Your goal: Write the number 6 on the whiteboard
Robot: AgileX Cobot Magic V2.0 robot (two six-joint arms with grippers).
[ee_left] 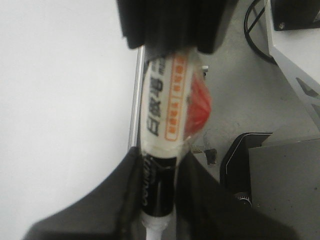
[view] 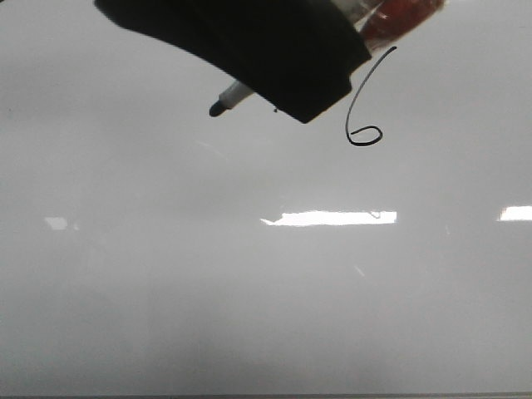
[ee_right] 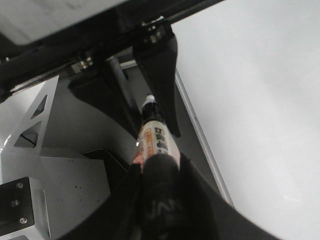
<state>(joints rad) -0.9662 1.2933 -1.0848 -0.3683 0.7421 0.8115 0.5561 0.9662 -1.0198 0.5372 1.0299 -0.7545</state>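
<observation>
- The number 6 [view: 350, 112]: a thin black stroke on the whiteboard [view: 166, 299], in its upper right part in the front view. A long slanted curve runs down into a small flat loop. I judge the figure to be fully drawn.
- The marker [view: 233, 97]: its long axis slants from upper right to lower left in the front view. Its dark tip [view: 218, 108] points away from the figure, and the 6 lies to the right of the tip, well apart from it. I cannot tell whether the tip touches the board.
- Left gripper [ee_left: 156, 192]: its jaws are narrow and closed round the black barrel near the writing end, with the labelled body beyond.
- Right gripper [ee_right: 159, 182]: its jaws appear closed on the opposite, dark end of the same marker, so I read both arms as gripping one pen.
- A black jaw mass covers the marker's middle in the front view. I cannot say which arm it belongs to.
- Judgement: with the tip already off to the left of the loop, any coming move should carry the pen up and away from the stroke rather than across it, to avoid smearing wet ink.
</observation>
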